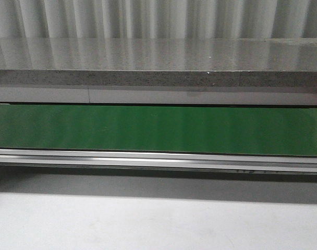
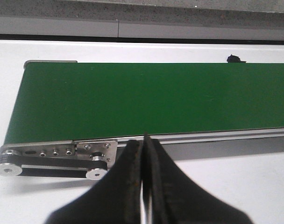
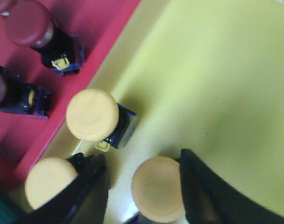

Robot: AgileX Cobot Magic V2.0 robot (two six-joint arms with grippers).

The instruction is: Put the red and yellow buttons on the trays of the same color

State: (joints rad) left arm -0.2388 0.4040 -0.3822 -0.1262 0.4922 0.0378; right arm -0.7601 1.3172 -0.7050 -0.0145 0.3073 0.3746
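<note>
The left gripper has its black fingers pressed together, holding nothing. The right gripper has its black fingers spread apart.

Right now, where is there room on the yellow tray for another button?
The yellow tray is bare across its wide stretch away from the red tray. It is crowded along the shared edge, where three yellow buttons cluster, one between the right gripper's open fingers.

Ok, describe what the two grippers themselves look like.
Left gripper: two black, matte fingers, broad at the base and tapering to narrow tips. Right gripper: the same black, curved fingers, blurred here. No cables or markings show in either wrist view.
</note>
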